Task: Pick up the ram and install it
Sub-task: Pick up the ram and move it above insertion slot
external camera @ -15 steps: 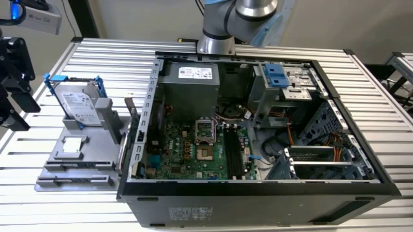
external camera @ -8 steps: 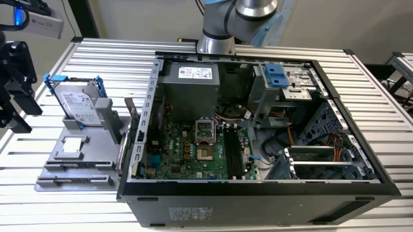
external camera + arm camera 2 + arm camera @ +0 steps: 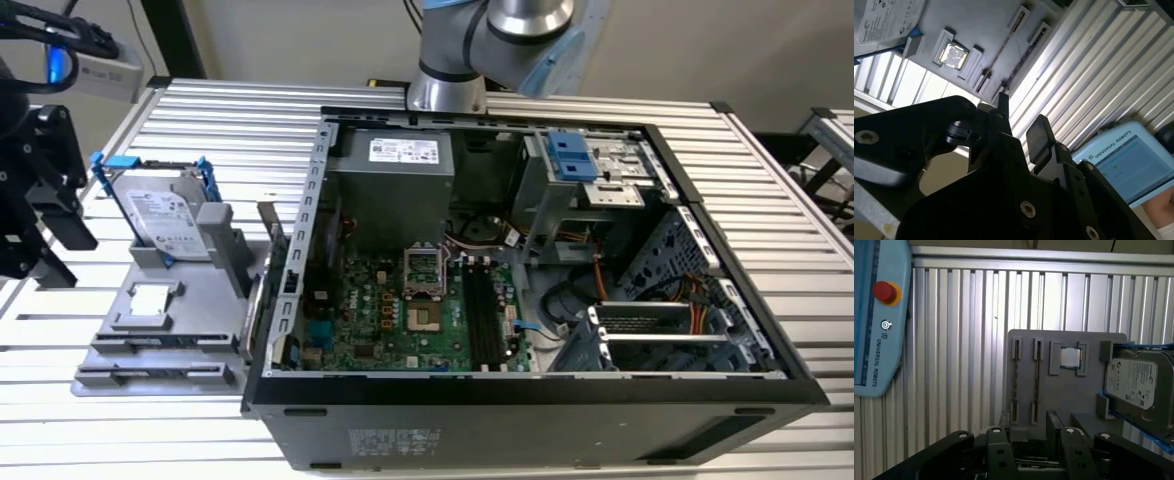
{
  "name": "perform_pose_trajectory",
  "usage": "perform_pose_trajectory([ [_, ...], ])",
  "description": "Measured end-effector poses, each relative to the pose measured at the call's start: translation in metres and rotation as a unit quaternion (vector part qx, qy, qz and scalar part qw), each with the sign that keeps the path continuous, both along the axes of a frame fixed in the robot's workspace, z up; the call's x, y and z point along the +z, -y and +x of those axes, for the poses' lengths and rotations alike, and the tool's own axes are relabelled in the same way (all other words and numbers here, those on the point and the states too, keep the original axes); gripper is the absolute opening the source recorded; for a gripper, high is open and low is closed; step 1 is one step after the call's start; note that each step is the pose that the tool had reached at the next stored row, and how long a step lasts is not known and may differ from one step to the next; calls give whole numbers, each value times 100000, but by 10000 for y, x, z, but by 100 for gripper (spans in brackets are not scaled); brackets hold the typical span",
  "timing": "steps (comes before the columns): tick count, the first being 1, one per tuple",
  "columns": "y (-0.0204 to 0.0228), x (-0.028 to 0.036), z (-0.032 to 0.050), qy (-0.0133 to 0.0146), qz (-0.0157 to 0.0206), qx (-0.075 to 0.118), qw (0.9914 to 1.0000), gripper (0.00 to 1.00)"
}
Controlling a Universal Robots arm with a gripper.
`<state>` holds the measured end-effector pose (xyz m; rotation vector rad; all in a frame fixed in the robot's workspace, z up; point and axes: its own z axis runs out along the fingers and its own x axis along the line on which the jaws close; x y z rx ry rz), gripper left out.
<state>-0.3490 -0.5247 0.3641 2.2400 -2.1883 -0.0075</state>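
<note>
The ram (image 3: 1037, 380) shows as a thin dark strip standing on edge in a slot of the grey holder (image 3: 1069, 395); a second strip (image 3: 1016, 380) stands in the slot beside it. Both strips (image 3: 1000, 51) are also visible in the second wrist view. My black gripper (image 3: 1029, 422) hangs above the holder's near edge, open, with nothing between its fingers. In the exterior view the gripper (image 3: 64, 260) is at the far left, beside the holder (image 3: 160, 330). The motherboard's long black memory slots (image 3: 483, 320) lie inside the open computer case (image 3: 534, 385).
The holder also carries a silver hard drive with a blue bracket (image 3: 167, 220) and a square processor chip (image 3: 1070, 357). A light blue teach pendant (image 3: 876, 315) lies on the ribbed metal table (image 3: 954, 340). The arm's base (image 3: 447, 90) stands behind the case.
</note>
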Motion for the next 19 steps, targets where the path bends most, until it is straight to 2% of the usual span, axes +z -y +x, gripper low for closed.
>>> perform_pose_trajectory([
  [19,0,-339,28,-4,-17,3,100000,100],
])
